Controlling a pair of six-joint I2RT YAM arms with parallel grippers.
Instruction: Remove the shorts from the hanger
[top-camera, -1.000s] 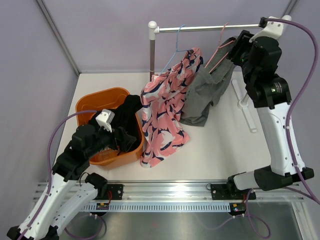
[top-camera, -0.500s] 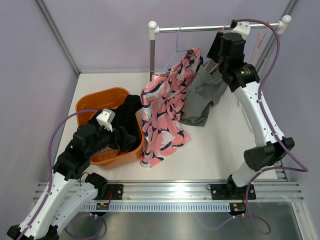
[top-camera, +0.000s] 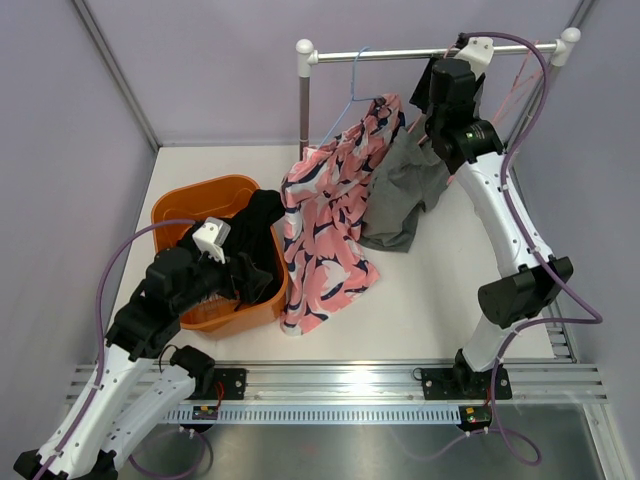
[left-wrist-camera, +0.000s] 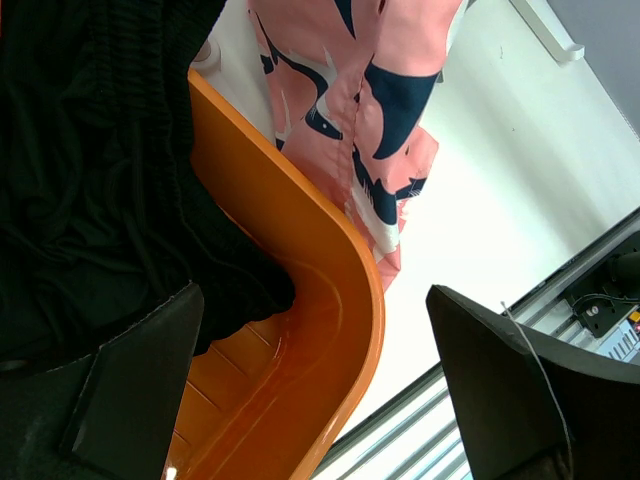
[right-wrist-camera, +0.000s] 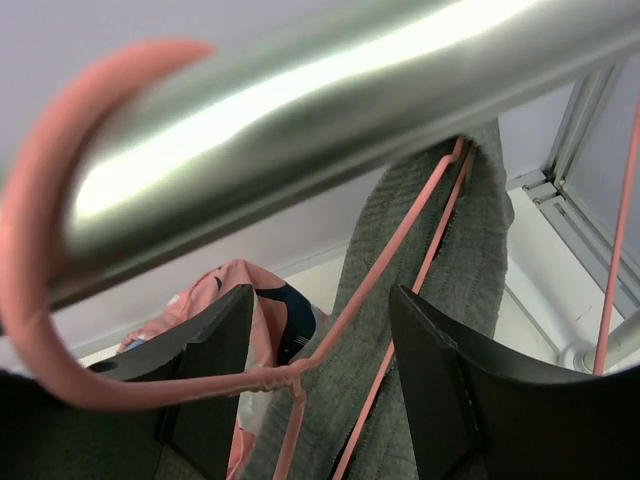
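Grey shorts (top-camera: 402, 195) on pink hanger (right-wrist-camera: 20, 280), pink garment (top-camera: 325, 220) with navy-and-white print, orange basket (top-camera: 190, 195), black cloth (left-wrist-camera: 90, 150)

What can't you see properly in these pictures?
- Basket bottom, left wrist view: covered by black cloth.
- Hanger far end, right wrist view: tucked inside the shorts.
- Hanger's hook tip, right wrist view: behind the rail.

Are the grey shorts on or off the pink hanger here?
On. The grey fabric shorts drape over the pink wire hanger, whose hook curls round the shiny metal rail.
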